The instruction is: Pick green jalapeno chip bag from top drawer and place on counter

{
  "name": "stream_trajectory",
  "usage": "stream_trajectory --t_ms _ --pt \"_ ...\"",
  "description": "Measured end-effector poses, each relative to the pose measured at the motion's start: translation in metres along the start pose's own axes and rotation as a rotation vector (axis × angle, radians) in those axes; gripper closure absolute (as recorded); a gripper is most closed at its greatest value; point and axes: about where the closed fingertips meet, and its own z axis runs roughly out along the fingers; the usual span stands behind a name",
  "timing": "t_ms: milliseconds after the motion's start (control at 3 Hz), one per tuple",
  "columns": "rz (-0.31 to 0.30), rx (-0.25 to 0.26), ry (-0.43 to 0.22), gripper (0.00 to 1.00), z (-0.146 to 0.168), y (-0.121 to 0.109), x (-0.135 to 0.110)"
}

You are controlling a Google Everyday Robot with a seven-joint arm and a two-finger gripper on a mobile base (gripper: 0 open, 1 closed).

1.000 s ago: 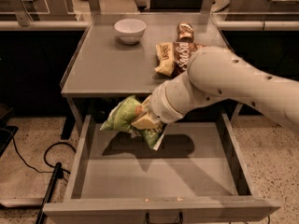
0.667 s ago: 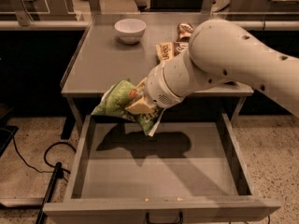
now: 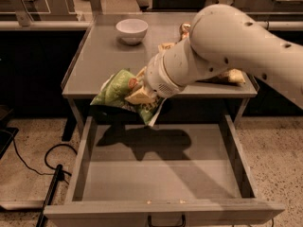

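Observation:
My gripper is shut on the green jalapeno chip bag, a crumpled green foil bag with white lettering. I hold it in the air at the front edge of the counter, above the back left of the open top drawer. The bag's lower end hangs below the counter edge. My large white arm reaches in from the upper right and hides part of the counter. The drawer floor holds nothing but the arm's shadow. Its dark handle shows at the bottom.
A white bowl stands at the back of the counter. A brown-and-yellow chip bag lies on the counter's right side, mostly hidden behind my arm. A black cable lies on the speckled floor at the left.
My gripper has lifted the green bag up out of the drawer and a little to the left, to the level of the counter's front edge.

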Motion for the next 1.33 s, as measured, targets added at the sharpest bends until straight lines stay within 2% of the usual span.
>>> stream_trajectory --t_ms 333,667,1333 --pt "-0.045 0.042 -0.008 1.00 -0.011 -0.038 -0.018" --pt "-0.072 0.033 -0.006 1.00 -0.002 -0.076 -0.032" --pt "-0.071 -0.082 0.024 1.00 0.062 -0.126 -0.025"
